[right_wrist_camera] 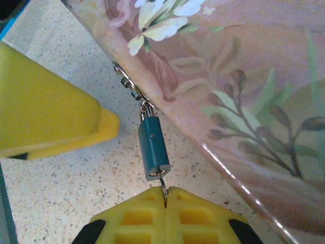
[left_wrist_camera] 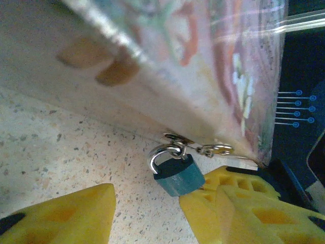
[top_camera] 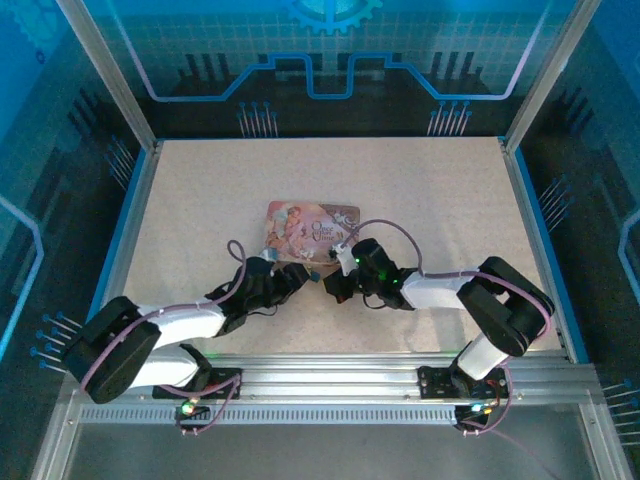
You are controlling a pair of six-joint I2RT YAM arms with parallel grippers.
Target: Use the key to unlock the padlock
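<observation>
The padlock (left_wrist_camera: 179, 175) is small, with a teal body and a silvery shackle hooked through the clasp on the pink tin's (top_camera: 312, 226) near edge. Both shackle ends appear to sit in the body. In the right wrist view the padlock (right_wrist_camera: 153, 147) points its keyhole at my right gripper (right_wrist_camera: 166, 197). That gripper is shut on the thin silvery key (right_wrist_camera: 163, 189), whose blade sits in the keyhole. My left gripper (left_wrist_camera: 163, 203) is open around the padlock body, its left finger (left_wrist_camera: 66, 213) well apart from it.
The illustrated tin (right_wrist_camera: 228, 86) lies flat mid-table, right behind both grippers. Both arms meet at its near edge, left gripper (top_camera: 296, 276) and right gripper (top_camera: 340, 284) almost touching. Speckled tabletop (top_camera: 200, 190) surrounds them, bounded by blue-lit enclosure walls.
</observation>
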